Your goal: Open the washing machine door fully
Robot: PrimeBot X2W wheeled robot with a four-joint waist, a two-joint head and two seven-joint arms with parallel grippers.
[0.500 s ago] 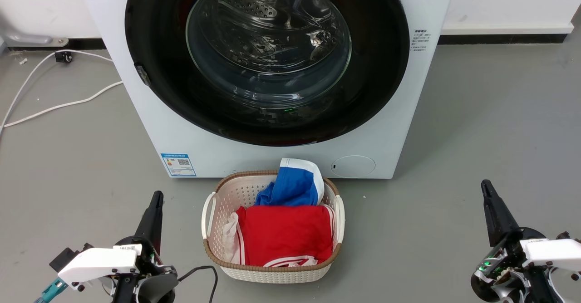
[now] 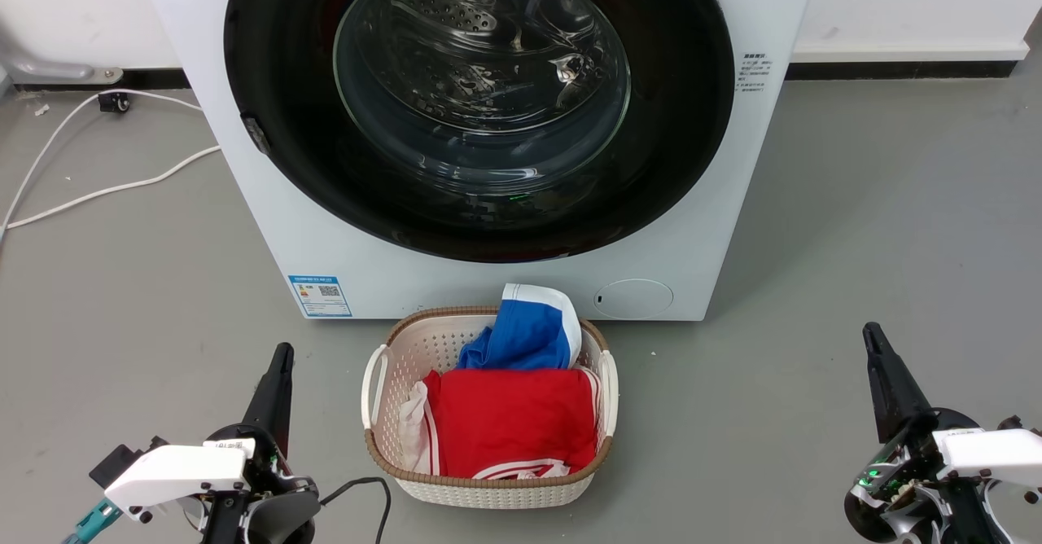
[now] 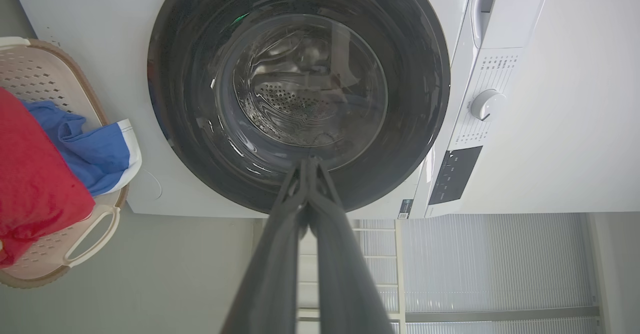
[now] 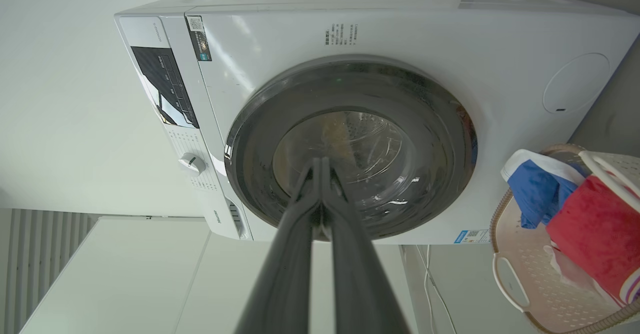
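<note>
While it sat shut, flush against the front of the white machine (image 2: 716, 226), the washing machine door (image 2: 480, 96) took up most of that front. Below it, towards the right, was a small round white flap (image 2: 633, 298). A pale basket (image 2: 488, 491) stood on the grey floor (image 2: 855, 226) just before the machine, holding a red garment (image 2: 513, 418) and a blue garment (image 2: 525, 336). Well apart from the door, the left gripper (image 2: 281, 357) hung beside the basket's left side and the right gripper (image 2: 871, 334) farther off to its right, each with jaws pressed together and holding nothing.
</note>
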